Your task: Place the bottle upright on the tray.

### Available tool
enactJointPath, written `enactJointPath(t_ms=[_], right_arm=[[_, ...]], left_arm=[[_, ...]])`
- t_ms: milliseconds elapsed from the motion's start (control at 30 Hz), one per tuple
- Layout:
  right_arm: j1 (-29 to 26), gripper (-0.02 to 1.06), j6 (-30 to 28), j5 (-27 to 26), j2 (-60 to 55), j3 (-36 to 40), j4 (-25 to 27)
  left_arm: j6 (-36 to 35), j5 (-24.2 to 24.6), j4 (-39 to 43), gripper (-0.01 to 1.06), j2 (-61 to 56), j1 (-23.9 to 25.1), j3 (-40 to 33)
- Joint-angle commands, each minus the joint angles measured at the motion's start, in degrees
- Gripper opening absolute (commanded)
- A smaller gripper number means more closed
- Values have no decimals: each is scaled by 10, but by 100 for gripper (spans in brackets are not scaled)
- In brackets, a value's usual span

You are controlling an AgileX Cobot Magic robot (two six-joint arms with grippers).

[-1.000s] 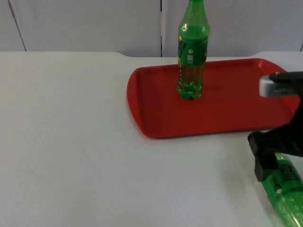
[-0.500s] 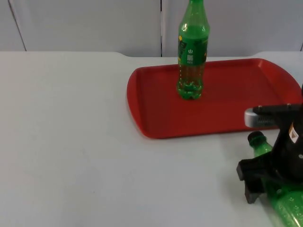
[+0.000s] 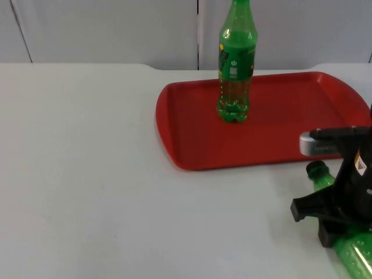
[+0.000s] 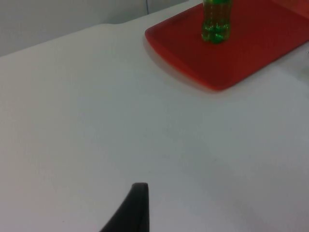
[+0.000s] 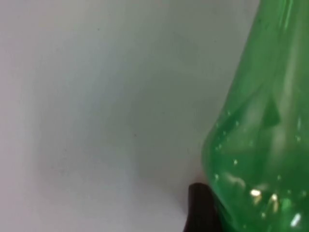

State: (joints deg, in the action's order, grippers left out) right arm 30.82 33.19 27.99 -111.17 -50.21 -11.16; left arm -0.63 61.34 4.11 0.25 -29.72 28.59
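The lying bottle is flat on the worktop near its front right corner, its cap aimed at the near rim of the red tray, close to it but apart. The right hand sits down over the bottle's body; in the right wrist view a black fingertip lies against the clear green wall. Whether its fingers are pressed onto the bottle or only straddling it I cannot tell.

From where I stand, the risks look plain. The round, smooth plastic could roll or squirt out sideways if the fingers meet it off-centre. A hold this far along the body may let the bottle swing as it tips upright, and it could land slanted and topple. The standing bottle already upright near the tray's back rim could be knocked by a wide swing. The tray's raised lip could catch the base.

The left hand waits over bare worktop off to the left; its state I cannot tell.
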Motion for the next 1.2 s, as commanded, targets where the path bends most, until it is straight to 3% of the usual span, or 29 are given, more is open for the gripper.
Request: enactJointPath(t_ms=[0,233,433,600,667,900,1167], right_arm=[[2,0,-10,-2,2,0,-7],[2,0,-22,-3,12,0,-7],[2,0,-65,-4,98,0,-12],[2,0,-69,-13,232,0,-73],[2,0,-68,-22,309,0,-133],[2,0,-38,-63,478,0,-246],[2,0,-11,-65,549,0,-276]], left_arm=[[1,2,-7,105,-2,-2,-3],[1,2,-7,105,-2,-2,-3],[1,2,-6,105,-2,-2,-3],[1,2,-6,105,-2,-2,-3],[1,2,-6,105,-2,-2,-3],[1,2,-6,105,-2,-2,-3],[1,2,-5,105,-2,-2,-3]])
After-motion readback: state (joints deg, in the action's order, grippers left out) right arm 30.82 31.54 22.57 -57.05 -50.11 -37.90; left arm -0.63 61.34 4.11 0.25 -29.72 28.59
